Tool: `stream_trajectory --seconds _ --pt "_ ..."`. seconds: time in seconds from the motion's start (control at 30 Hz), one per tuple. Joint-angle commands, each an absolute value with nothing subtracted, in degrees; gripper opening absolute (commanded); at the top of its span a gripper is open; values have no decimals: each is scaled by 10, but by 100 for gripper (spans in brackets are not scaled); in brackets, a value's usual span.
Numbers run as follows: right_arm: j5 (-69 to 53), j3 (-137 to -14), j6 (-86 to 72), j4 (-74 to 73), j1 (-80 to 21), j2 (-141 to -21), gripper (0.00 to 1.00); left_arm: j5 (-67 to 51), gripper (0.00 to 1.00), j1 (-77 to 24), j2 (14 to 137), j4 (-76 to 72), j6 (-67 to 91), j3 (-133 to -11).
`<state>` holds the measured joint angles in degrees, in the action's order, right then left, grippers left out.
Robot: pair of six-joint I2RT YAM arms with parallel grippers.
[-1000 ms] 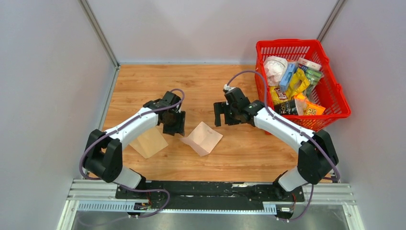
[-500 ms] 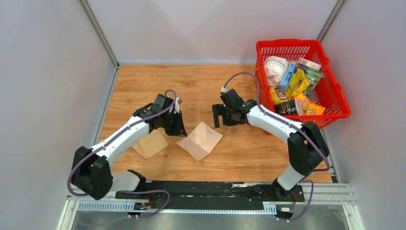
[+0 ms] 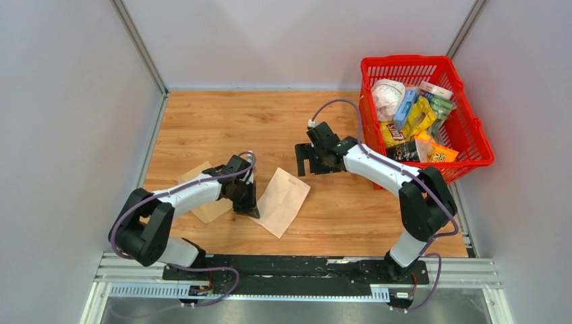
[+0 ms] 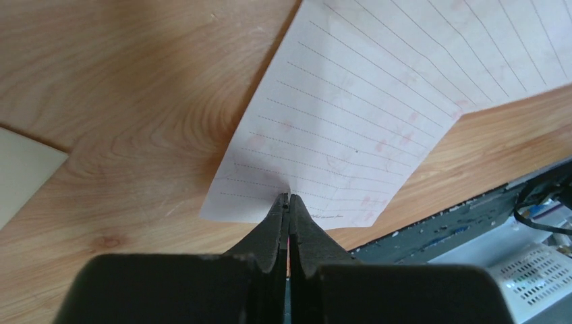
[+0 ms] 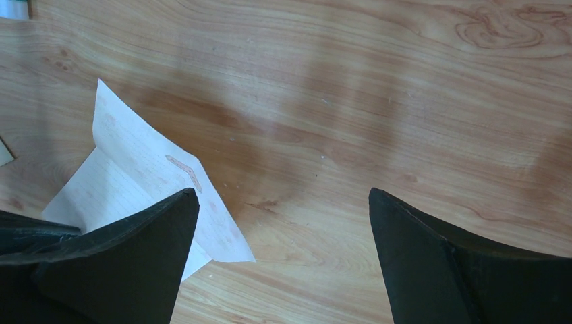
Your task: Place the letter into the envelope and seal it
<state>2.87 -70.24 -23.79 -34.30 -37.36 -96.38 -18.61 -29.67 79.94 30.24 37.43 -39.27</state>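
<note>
The letter (image 3: pixel 282 200), a pale lined sheet, lies on the wooden table in the middle. My left gripper (image 3: pixel 248 209) is shut on the sheet's near left edge; in the left wrist view the closed fingertips (image 4: pixel 289 200) pinch the edge of the letter (image 4: pixel 364 115). The tan envelope (image 3: pixel 210 211) lies flat to the left, partly under the left arm; its corner (image 4: pixel 20 169) shows in the left wrist view. My right gripper (image 3: pixel 311 167) hangs open just beyond the letter's far corner. Between its spread fingers (image 5: pixel 282 192) is bare wood, with the letter (image 5: pixel 135 175) at its left finger.
A red basket (image 3: pixel 476 133) full of snack packets and other items stands at the back right, close to the right arm. Grey walls enclose the table on three sides. The black rail (image 3: pixel 297 266) with the arm bases runs along the near edge.
My left gripper moved toward the near edge and shut on the letter's edge. The letter shifted and turned slightly with it. The right gripper drifted a little left and stays open.
</note>
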Motion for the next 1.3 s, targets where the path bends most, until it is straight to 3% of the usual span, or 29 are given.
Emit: stream_trajectory --seconds 0.0,0.3,0.67,1.03,1.27 --pt "11 -711 -257 -312 -376 -964 100 -151 0 -298 823 278 372 -395" --pt "131 -745 -282 -370 -368 -975 97 -132 0 -298 860 275 366 -406" --pt "74 -762 -273 -381 -392 -1039 92 -116 0 -298 863 285 359 -420" --pt "-70 -699 -272 -332 -424 -962 93 -115 0 -297 863 284 358 -425" --pt "-76 -673 -268 -329 -467 -952 93 -115 0 -298 865 280 359 -425"
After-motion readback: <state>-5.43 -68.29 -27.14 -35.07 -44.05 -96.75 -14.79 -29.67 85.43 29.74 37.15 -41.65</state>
